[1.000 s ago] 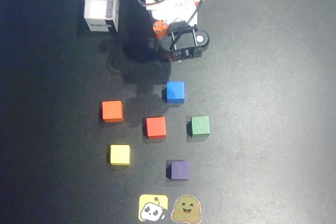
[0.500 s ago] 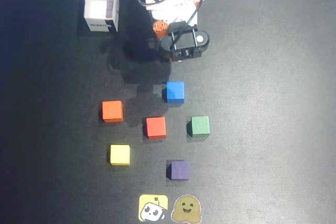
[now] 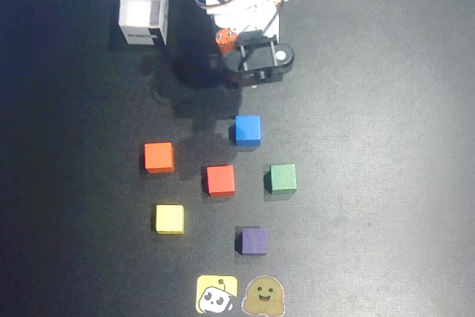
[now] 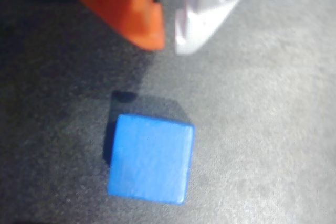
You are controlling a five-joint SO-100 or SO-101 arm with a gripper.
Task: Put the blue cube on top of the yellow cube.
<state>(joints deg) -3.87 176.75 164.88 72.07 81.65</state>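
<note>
Black matte fabric covers the surface (image 3: 386, 183), on which everything is laid out. Near the top edge of the overhead view an open white box (image 3: 143, 12) is set; nothing is seen inside it. The tool (image 4: 169, 39) is seen in the wrist view nearly closed, with only a narrow slit between the orange and white fingertips, and nothing is held. The blue cube (image 3: 248, 129) is found just below the arm in the overhead view, resting flat and apart from its neighbours; in the wrist view it lies just beneath the fingertips, untouched. The yellow cube (image 3: 169, 219) is placed well apart from it, lower left. The blue cube is judged light, rigid and matte, so a firm hold across 2 opposite flat faces should be possible once the fingers are spread.
</note>
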